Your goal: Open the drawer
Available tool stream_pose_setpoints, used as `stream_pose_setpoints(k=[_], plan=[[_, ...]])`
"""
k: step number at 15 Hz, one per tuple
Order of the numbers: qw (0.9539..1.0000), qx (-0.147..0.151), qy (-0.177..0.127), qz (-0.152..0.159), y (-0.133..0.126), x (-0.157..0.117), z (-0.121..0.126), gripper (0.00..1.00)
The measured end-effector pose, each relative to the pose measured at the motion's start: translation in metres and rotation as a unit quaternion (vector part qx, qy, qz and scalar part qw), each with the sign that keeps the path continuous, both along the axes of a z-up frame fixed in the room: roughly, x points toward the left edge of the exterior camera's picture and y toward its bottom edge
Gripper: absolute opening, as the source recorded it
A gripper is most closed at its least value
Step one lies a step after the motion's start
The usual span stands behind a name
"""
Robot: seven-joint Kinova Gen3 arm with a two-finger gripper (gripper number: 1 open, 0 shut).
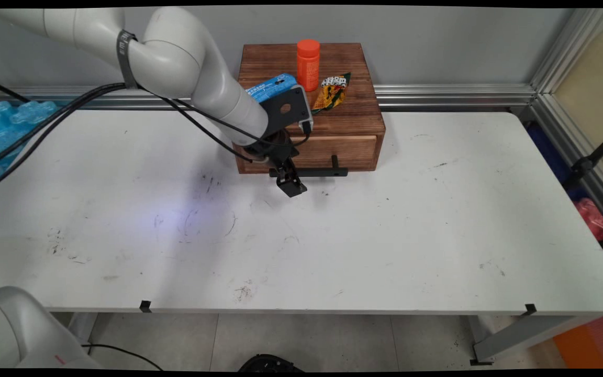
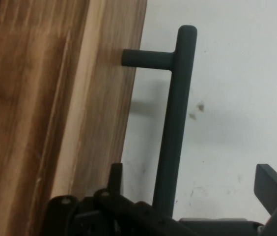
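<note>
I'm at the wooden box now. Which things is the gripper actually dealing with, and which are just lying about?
In play:
- gripper, open, fingers on either side of the handle
- handle, a black bar on the drawer front
- drawer, looks shut
- box

Lying about, all on top of the box:
- orange bottle
- blue packet
- snack bag

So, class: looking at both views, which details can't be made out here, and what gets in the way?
- Blue packet, main view: its near end hidden by the arm.
- Drawer handle, hand view: its lower end hidden behind the gripper linkage.
- Print on the orange bottle and snack bag, main view: too small to read.
</note>
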State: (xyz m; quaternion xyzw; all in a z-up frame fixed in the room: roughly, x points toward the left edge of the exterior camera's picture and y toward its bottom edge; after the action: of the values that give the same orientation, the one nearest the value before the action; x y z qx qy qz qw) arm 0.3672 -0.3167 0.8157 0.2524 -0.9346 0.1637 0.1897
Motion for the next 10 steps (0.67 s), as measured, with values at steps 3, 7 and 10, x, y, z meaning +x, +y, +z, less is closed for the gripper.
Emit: stream_pose_setpoints(k=[3, 7, 10], plan=[[1.0000, 0.001, -0.001, -0.002, 0.000, -0.001, -0.004, 1.00], [1.0000, 0.002, -0.003, -0.005, -0.001, -0.002, -0.010, 1.00], [1.0000, 0.004, -0.005, -0.007, -0.001, -0.001, -0.015, 1.00]])
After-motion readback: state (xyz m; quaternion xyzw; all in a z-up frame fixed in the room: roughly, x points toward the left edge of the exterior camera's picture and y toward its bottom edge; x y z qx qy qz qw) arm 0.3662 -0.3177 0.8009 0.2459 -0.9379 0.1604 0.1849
